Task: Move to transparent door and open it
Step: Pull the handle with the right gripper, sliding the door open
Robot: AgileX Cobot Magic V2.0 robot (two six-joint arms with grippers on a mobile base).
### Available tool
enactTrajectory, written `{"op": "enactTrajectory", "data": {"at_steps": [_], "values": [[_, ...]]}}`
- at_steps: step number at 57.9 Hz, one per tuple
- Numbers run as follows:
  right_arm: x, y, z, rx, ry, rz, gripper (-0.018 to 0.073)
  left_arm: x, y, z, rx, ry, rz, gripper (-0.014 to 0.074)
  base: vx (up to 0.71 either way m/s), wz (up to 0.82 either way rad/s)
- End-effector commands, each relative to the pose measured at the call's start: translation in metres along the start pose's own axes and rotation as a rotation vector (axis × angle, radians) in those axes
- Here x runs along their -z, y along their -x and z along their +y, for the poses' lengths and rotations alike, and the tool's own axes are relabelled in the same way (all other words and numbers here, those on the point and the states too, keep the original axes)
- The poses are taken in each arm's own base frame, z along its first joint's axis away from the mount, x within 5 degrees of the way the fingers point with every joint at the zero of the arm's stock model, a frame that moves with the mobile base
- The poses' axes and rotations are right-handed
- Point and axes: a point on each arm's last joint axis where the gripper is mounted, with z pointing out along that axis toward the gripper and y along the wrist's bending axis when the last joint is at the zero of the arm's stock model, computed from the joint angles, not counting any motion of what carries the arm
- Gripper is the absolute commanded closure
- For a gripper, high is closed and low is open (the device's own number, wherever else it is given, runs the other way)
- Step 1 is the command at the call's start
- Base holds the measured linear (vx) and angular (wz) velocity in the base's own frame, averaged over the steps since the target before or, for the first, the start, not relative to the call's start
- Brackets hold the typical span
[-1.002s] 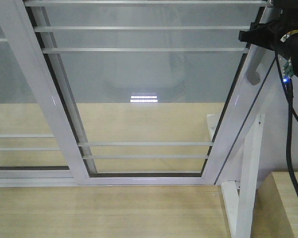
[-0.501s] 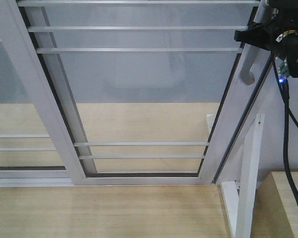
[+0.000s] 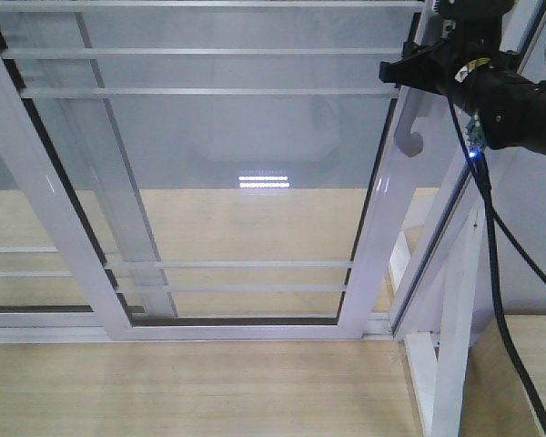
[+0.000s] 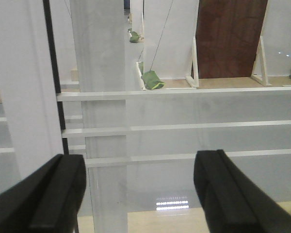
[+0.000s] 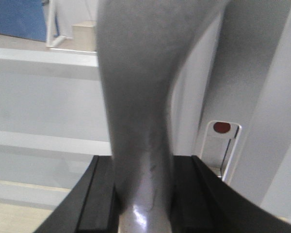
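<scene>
The right gripper [image 5: 143, 208] is clamped on the handle [image 5: 136, 121]. Its jaws are closed to the handle's width, w/ the black fingers [image 5: 98, 194] pressed on both sides of the grey metal shaft. Nothing else is held. In the front view this grip is seen at the handle's upper part, top right of the frame.

The left gripper [image 4: 138, 194] is held w/ jaws wide apart. Nothing is btw them and nothing is touched; glass w/ horiz. bars is faced.

Most of the front view is taken up by the transparent door [image 3: 246, 146]. It is stood upright on the floor track, long axis vert. It is viewed from above, so its stiles are seen slanting inward toward the bottom. Thin white bars [image 3: 209, 91] are run horiz. across the glass, one group near the top and a pair lower down.

The handle is mounted on the right-hand stile, long axis along the stile, hooked end pointed down. A lock plate [image 5: 222, 145] w/ a red dot is set just beside it. A gap is seen btw that stile and the white jamb [image 3: 434, 250] at right.

A second white-framed panel [image 3: 132, 228] is overlapped behind the door's left part. Wooden floor [image 3: 209, 382] is seen in front. A black cable [image 3: 496, 273] is hung from the right arm.
</scene>
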Motion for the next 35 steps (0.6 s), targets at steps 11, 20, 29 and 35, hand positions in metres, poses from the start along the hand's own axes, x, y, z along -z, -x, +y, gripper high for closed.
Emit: {"op": "enactTrajectory", "data": {"at_steps": [11,20,29,35], "values": [[0.017,0.043,0.045,0.054,0.108,-0.19,0.0529,0.003,0.021,-0.002,0.005,-0.018,-0.124,0.0031,0.0,0.0],[0.02,0.043,0.063,0.061,0.152,-0.191,0.0529,0.003,0.021,-0.002,0.005,-0.018,-0.124,0.0031,0.0,0.0],[0.024,0.043,0.086,0.067,0.206,-0.192,0.0529,0.003,0.021,-0.002,0.005,-0.018,-0.124,0.0031,0.0,0.0],[0.028,0.042,0.101,0.076,0.243,-0.193,0.0529,0.003,0.021,-0.002,0.005,-0.017,-0.118,0.0031,0.0,0.0]]}}
